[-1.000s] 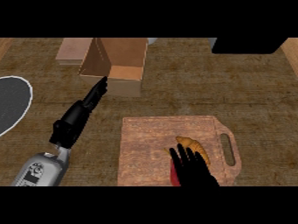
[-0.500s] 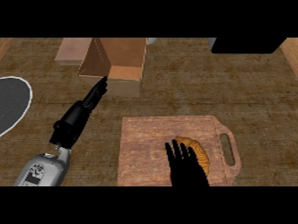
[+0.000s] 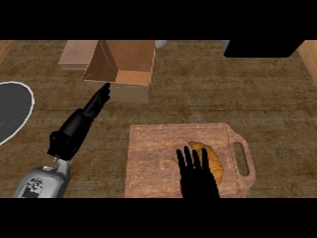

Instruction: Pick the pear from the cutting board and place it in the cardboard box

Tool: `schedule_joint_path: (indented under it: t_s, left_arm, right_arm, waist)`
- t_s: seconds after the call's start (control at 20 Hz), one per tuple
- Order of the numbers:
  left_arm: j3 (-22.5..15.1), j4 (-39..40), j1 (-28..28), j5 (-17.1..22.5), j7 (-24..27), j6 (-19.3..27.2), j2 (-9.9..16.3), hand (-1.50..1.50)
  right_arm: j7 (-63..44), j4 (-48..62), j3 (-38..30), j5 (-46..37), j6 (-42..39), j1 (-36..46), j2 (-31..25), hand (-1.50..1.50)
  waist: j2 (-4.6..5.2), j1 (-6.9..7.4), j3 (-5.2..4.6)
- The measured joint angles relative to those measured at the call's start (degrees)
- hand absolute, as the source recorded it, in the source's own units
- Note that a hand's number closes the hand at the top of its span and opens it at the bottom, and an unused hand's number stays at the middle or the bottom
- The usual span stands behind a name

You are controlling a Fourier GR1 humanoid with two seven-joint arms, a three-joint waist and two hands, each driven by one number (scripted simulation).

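The orange-brown croissant [image 3: 211,158] lies on the reddish cutting board [image 3: 154,148], near its handle slot on the right. My right hand [image 3: 196,175] comes in from the lower edge and rests over the red pear and the croissant's left side. Its fingers are straight and open, and they cover part of the croissant. The cardboard box [image 3: 123,65] stands open at the back, left of centre. My left hand [image 3: 78,126] is stretched out with straight fingers, and their tips almost reach the box's front wall.
A dark round plate [image 3: 3,114] with a white rim sits at the left edge. A black block [image 3: 264,49] stands at the back right. Wooden strips border the counter on both sides. A flat tan piece [image 3: 75,55] lies behind the box.
My right hand has slid slightly left and higher on the board, so more of the croissant shows to the right of its fingers. The left arm has shifted slightly left.
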State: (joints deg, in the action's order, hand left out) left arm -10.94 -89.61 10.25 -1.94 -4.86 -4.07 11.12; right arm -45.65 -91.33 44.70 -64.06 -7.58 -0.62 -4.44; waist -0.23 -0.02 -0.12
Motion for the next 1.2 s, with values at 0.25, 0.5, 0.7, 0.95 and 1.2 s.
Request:
schedule_joint_path:
  t_s: [0.25,0.5,0.7,0.95,1.2]
  left_arm:
    - [0.7,0.0,0.2,-0.8,-0.6,-1.0,-0.8,0.00]
    - [2.2,2.0,1.3,-1.3,0.3,-2.1,-1.4,0.00]
    - [1.1,1.9,2.8,-1.9,-0.6,-2.0,-2.7,0.00]
    - [-0.2,2.2,3.9,-2.1,-0.4,-2.9,-3.4,0.00]
    - [-0.8,3.0,5.1,-2.3,-0.8,-3.0,-4.3,0.00]
  right_arm:
    - [2.8,0.8,-1.9,0.4,0.1,0.4,-0.3,1.50]
    - [2.7,3.4,-1.7,-1.4,-0.1,3.4,1.6,1.50]
    - [-3.5,7.9,4.5,2.6,1.8,12.3,2.7,1.50]
    - [-9.1,12.5,8.8,8.2,5.2,24.4,3.8,1.50]
    - [-13.1,17.5,11.4,10.3,9.1,36.3,4.1,1.50]
  waist:
    - [-0.31,0.01,-0.15]
    - [-0.39,-0.06,-0.30]
    - [0.16,1.58,-0.27]
    - [0.82,4.60,0.04]
    - [0.90,5.57,0.09]
